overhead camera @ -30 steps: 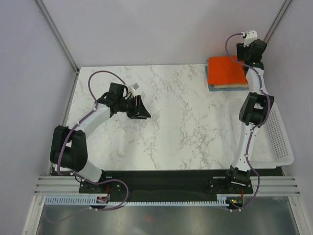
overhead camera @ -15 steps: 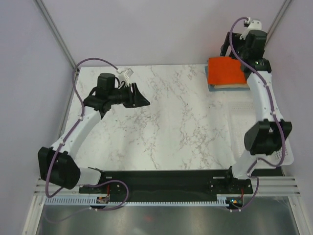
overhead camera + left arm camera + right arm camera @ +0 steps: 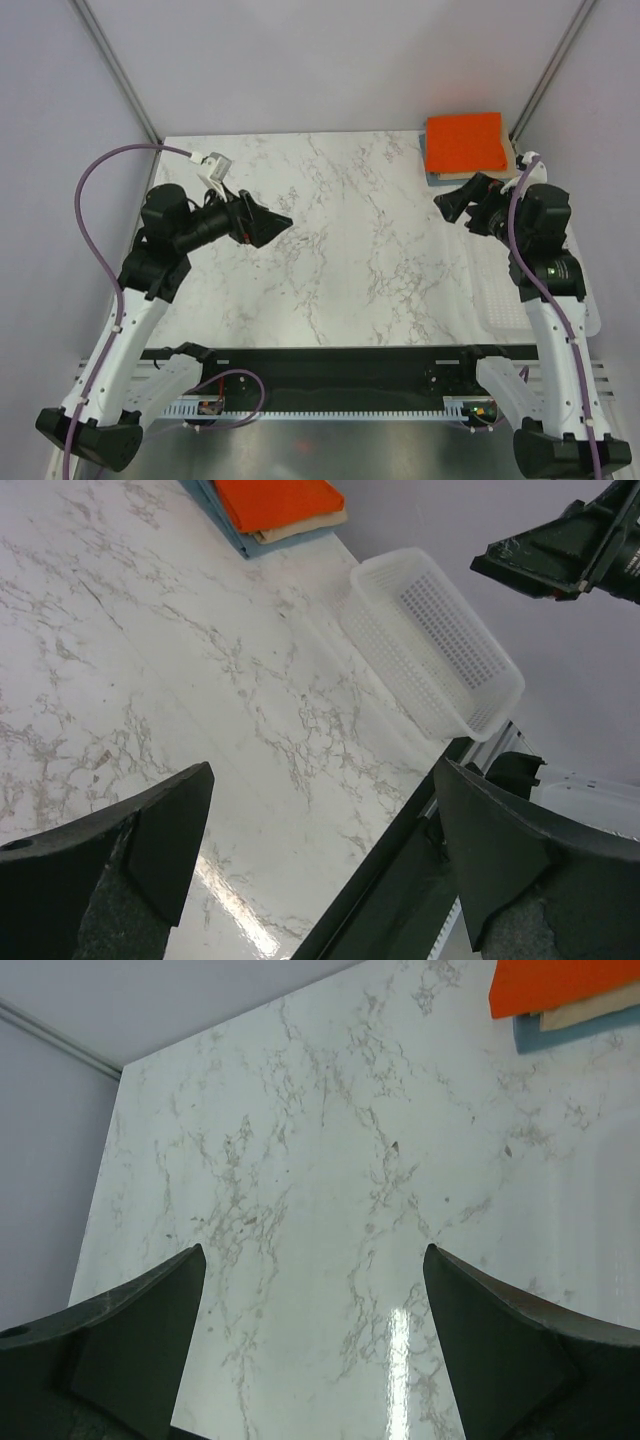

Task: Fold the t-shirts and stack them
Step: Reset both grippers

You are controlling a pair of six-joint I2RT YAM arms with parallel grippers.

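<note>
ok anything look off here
Nothing stands out. The t-shirts lie folded in one stack at the table's far right corner, orange on top; the basket sits upright; the left gripper and right gripper are open and empty.

The marble table point(image 3: 350, 260) lies open across the middle and left of the frame. There is broad room to pass between the left gripper point(image 3: 268, 221) and the right gripper point(image 3: 452, 203), which hang well apart above it with jaws spread wide. The folded stack of t-shirts point(image 3: 465, 145) fills the upper right corner. The white basket point(image 3: 440, 630) lines the right edge, partly hidden behind the right arm point(image 3: 545, 260). Walls point(image 3: 300, 60) close off the far side and both flanks.
</note>
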